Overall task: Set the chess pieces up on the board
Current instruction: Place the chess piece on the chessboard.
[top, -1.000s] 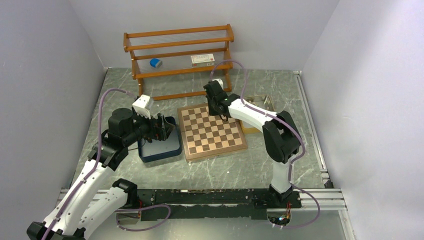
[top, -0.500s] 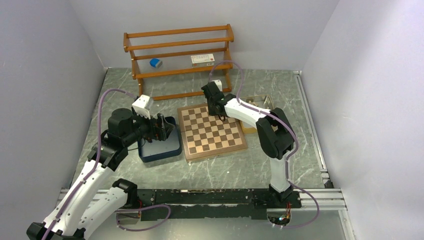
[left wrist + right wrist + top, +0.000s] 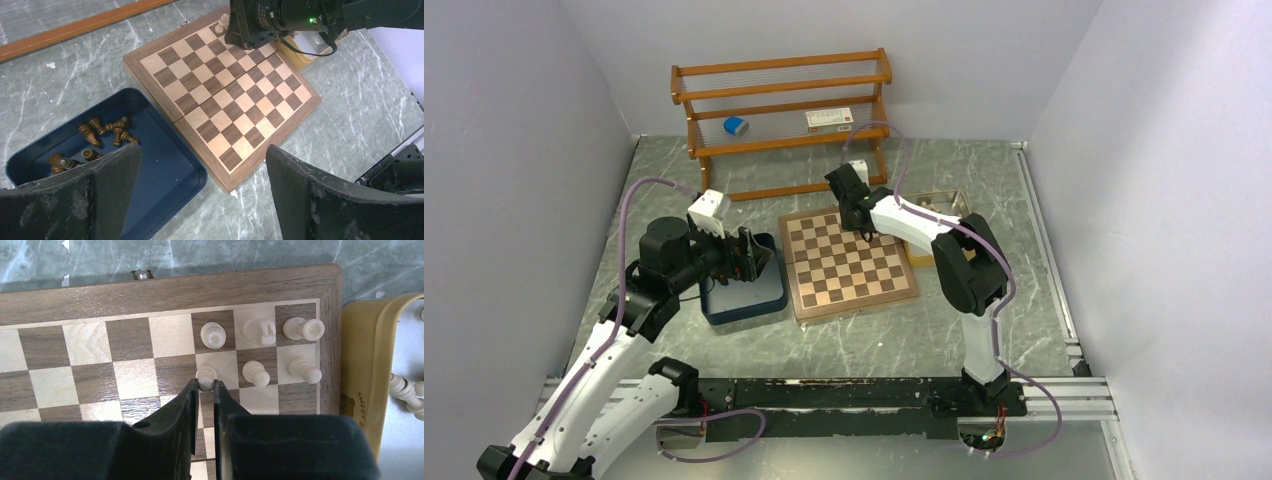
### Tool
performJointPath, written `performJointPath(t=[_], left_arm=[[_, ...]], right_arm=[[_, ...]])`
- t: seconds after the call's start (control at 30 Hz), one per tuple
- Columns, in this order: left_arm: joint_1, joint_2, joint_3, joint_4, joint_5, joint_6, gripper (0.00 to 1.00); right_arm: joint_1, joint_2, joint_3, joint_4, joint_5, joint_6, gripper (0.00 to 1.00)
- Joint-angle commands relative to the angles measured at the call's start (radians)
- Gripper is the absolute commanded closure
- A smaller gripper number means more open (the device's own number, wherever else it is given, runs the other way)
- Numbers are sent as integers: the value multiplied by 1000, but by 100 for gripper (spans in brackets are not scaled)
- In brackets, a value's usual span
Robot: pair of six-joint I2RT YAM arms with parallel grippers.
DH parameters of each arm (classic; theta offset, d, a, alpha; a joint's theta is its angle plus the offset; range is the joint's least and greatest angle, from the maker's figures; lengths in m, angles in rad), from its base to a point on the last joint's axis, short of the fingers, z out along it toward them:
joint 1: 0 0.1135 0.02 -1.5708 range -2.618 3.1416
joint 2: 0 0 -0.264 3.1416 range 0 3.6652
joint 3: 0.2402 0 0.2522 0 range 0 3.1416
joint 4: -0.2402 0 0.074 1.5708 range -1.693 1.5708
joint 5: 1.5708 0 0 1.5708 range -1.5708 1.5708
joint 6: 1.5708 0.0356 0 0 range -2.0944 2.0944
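Beside the board (image 3: 150, 295), yellow tray (image 3: 361, 345) reads "SWEET" (rest cut off).

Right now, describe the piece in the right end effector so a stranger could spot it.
Start at the corner of the chessboard beside the yellow tray, where six cream pieces stand in two rows. It is the cream pawn in the inner row, farthest from the tray, the only one pinched by the right end effector.
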State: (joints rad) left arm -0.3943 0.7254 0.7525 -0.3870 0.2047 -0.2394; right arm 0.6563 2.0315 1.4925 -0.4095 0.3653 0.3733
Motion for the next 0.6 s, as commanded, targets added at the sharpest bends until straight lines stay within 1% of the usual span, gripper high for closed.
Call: performJointPath(t=[0.0,0.37,0.57], left_arm=[[-4,-12,5,14,7,7,1],[-5,4,10,13,14,9,1],[-5,-14,1,18,8,7,1]], right_arm=[[-7,25,25,-31,41,11,84],[-16,25,27,-50,21,-1,82],[-16,42,45,-65,17,-3,81]])
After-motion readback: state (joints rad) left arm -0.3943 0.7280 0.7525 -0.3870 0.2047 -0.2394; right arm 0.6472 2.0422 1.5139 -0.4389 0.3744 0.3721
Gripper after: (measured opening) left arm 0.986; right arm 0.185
